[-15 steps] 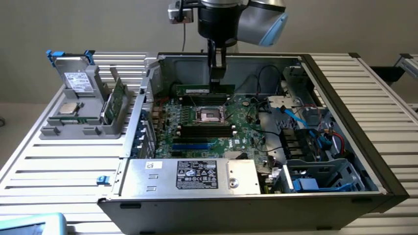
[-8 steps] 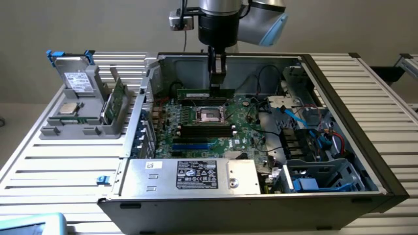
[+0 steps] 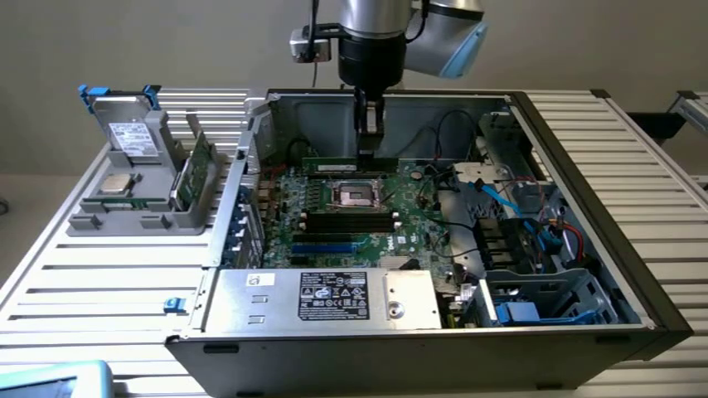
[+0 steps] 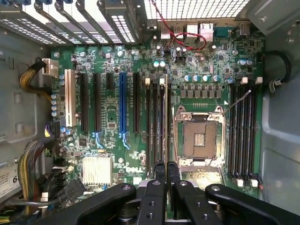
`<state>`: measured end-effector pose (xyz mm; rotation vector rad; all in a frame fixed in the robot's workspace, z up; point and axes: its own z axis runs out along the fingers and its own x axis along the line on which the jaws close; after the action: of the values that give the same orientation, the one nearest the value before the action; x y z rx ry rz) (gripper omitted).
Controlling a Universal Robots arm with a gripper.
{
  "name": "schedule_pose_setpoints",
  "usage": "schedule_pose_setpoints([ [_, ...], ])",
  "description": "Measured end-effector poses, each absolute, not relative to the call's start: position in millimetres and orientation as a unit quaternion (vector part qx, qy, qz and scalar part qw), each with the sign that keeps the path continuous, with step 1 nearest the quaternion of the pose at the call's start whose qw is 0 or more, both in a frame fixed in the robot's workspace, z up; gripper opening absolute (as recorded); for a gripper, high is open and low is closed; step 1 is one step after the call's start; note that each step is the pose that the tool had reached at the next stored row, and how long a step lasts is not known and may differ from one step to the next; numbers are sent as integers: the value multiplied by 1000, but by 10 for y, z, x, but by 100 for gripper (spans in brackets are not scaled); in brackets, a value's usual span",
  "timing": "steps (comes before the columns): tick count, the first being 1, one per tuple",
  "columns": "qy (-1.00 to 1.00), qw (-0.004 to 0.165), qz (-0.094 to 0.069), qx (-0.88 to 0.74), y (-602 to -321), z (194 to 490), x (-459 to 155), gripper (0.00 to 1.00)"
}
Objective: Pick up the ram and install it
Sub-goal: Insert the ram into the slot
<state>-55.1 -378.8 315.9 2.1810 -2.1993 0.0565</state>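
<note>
My gripper point(image 3: 369, 154) hangs inside the open computer case point(image 3: 575, 149), over the motherboard point(image 3: 415, 224). It is shut on the ram point(image 3: 343, 166), a long green stick held level and on edge just beyond the processor socket point(image 3: 360, 195). In the wrist view the ram point(image 4: 167, 117) appears edge-on as a thin line running out from my gripper point(image 4: 166, 172). It lies along the black memory slots point(image 4: 157, 126) beside the socket point(image 4: 199, 138). Whether it touches a slot I cannot tell.
A grey holder point(image 3: 94, 222) outside the case on the exterior view's left carries a labelled drive point(image 3: 133, 137), a silver processor point(image 3: 116, 184) and another green stick point(image 3: 195, 174). The power supply point(image 3: 321, 298) fills the left of the case front. Cables and a drive cage point(image 3: 542, 298) crowd the exterior view's right.
</note>
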Motion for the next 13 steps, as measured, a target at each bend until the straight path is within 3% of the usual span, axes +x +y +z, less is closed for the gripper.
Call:
schedule_pose_setpoints([
  [13, -710, 22, 18, 703, -3870, 2938, -537, 13],
])
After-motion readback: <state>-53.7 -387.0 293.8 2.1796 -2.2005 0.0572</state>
